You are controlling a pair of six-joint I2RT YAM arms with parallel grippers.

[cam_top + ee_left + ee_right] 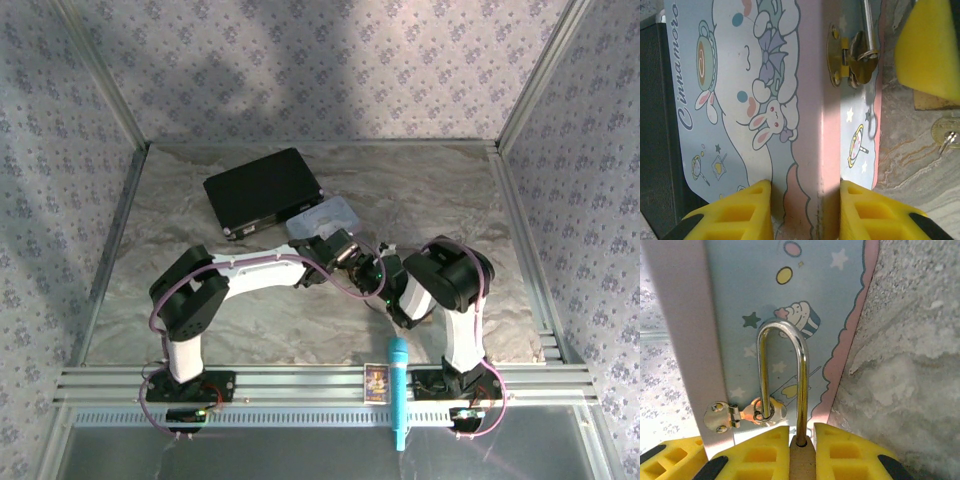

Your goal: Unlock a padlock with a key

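The pastel tin point(740, 100), lettered "Cinnamoro…", lies on the tabletop point(910, 170) with the left claw point(805, 189) pinching its edge. The right claw point(802, 434) is clamped on the padlock point(801, 390), whose shackle runs through the tin's hasp point(747, 415). One leg of it sits out of the body, so unlocking looks already done.

Two arms rise from the rail point(300, 385) at the near edge of the marbled worktop point(280, 330) and bend inward. The left end effector point(343, 250) and right end effector point(384, 270) meet just right of centre, close against each other. The left one sits at the near edge of a pastel tin point(325, 213). The tin touches or overlaps the near right corner of a black case point(262, 190), which lies toward the far edge. A turquoise pen-like stick point(398, 390) lies across the rail, just beside a small card point(376, 381). How the jaws stand is too small to tell.
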